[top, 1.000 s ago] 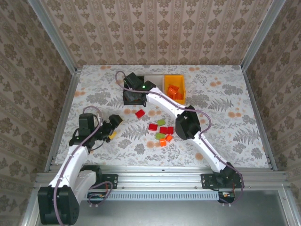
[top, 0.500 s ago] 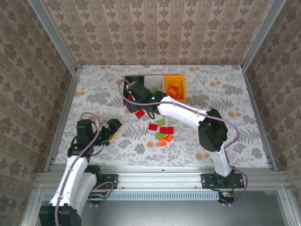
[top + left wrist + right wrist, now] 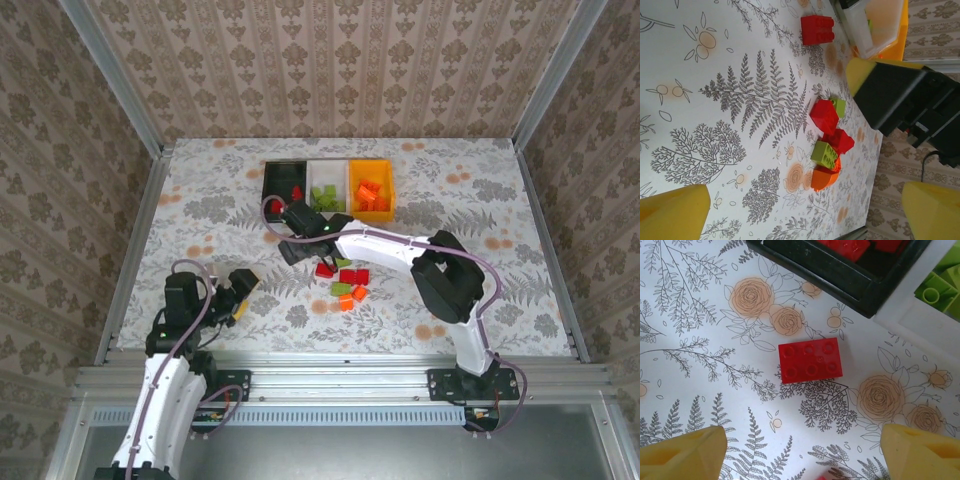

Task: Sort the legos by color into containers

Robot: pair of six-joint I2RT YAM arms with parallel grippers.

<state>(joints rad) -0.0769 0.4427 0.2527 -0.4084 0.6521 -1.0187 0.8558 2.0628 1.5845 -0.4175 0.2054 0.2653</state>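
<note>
Legos (image 3: 346,282) in red, lime green and orange are seen gathered in a small loose cluster near the middle of the flower-printed table (image 3: 500,230). Others are already held in the containers (image 3: 329,163), which are joined in a row at the far side. Red pieces are seen in the black bin (image 3: 830,280), lime green ones in the white bin (image 3: 920,310), and orange ones in the orange-yellow bin (image 3: 391,195).

One red brick (image 3: 810,360) is pictured lying alone, flat and studs up, with six studs in two rows. It is set on the cloth just beside the black bin's wall and apart from it.

The right gripper (image 3: 805,452) is shown poised over the table by this brick, its yellow fingers spread wide with nothing between them and the brick untouched.

The left gripper (image 3: 801,210) is held low, well to the left of the cluster. Its yellow fingers are likewise parted fully and empty. From its wrist camera, several clustered pieces are seen touching.
</note>
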